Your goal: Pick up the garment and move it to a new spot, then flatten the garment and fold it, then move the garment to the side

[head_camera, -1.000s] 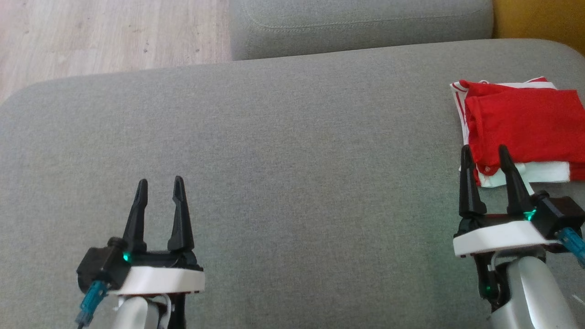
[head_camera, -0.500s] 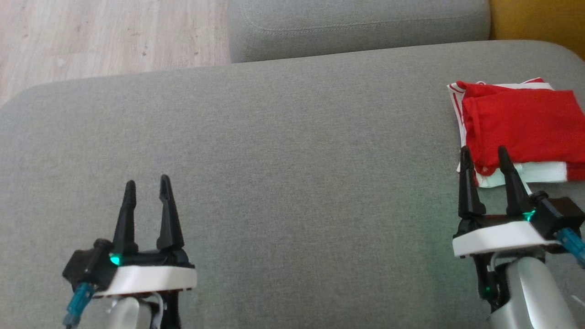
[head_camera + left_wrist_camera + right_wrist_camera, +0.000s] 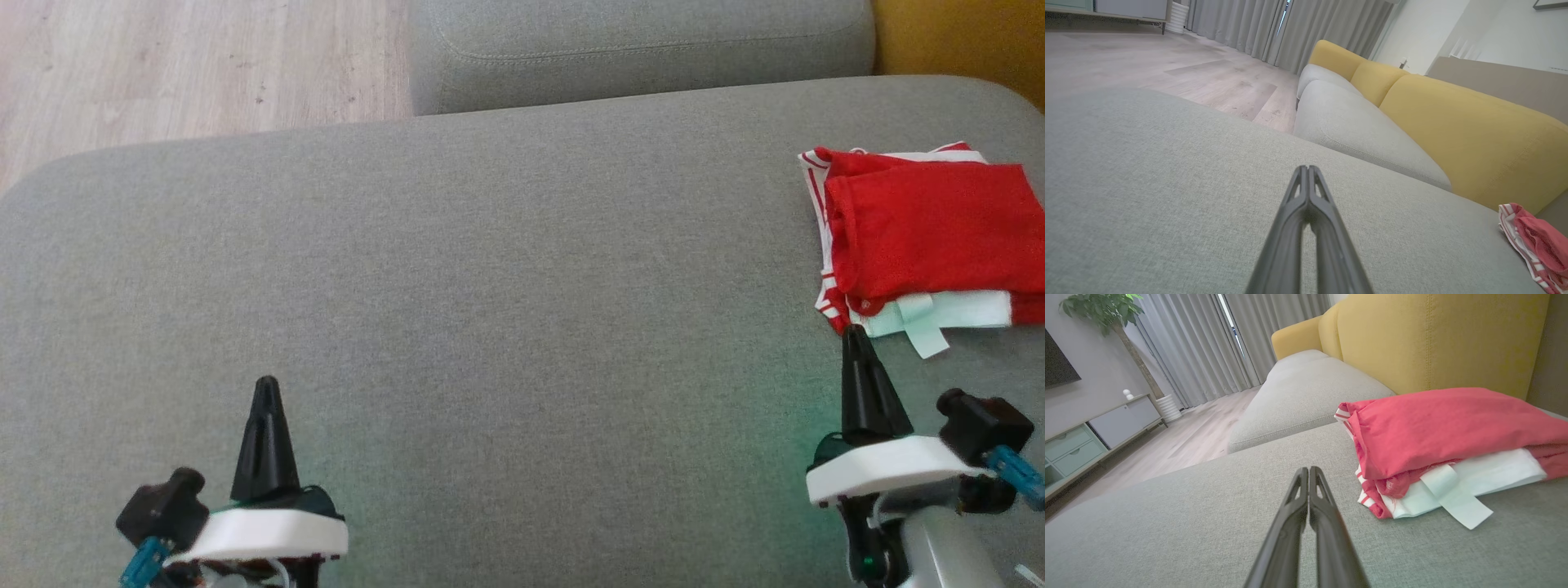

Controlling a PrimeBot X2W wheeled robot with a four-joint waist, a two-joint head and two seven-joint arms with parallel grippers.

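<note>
Garment [image 3: 1445,428] lies folded, its layers plain from right wrist view.

You're seeing a red garment [image 3: 931,229] with a white layer and red-and-white striped edging. The sofa seat [image 3: 490,286] is plain grey, the backrest [image 3: 1433,339] mustard yellow, the floor [image 3: 163,65] pale wood-grain, the curtains [image 3: 1200,347] grey.

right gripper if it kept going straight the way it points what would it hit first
Most likely the near corner of the folded red garment, just ahead of the right gripper; the right wrist view has its shut fingers aimed slightly left of it, so it may only graze.
</note>
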